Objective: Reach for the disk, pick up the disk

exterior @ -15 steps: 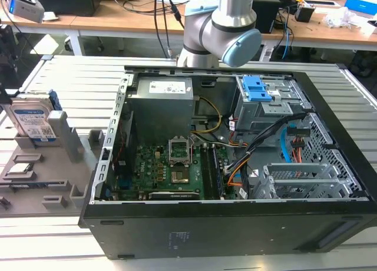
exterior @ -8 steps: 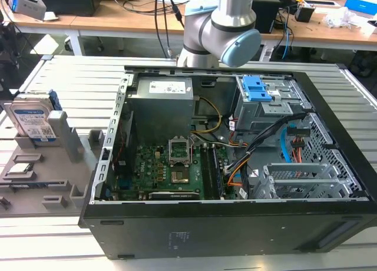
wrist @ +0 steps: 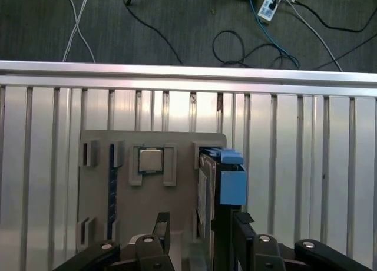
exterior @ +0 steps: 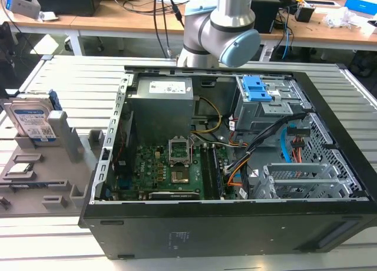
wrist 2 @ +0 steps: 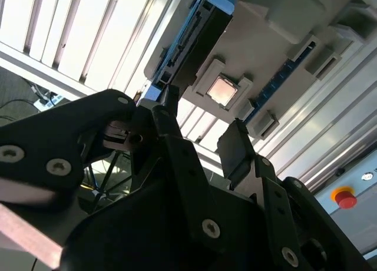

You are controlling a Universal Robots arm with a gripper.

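The disk (exterior: 32, 122) is standing on edge in a slot of the grey holder (exterior: 73, 144), which is sitting just beside the open computer case (exterior: 224, 230), toward the exterior view's left. In the first wrist view the gripper (wrist: 201, 227) is hanging above the holder with its fingers (wrist: 161, 225) spread apart and carrying nothing. The disk's thin upper edge (wrist: 207, 188) with its blue bracket is running lengthwise through the gap between them, closer to one finger than the other. The small square chip (wrist: 151, 161) is occupying the neighbouring recess. In the second wrist view the open gripper (wrist 2: 203, 115) is pointing toward the disk (wrist 2: 194, 38), apparently not touching it.
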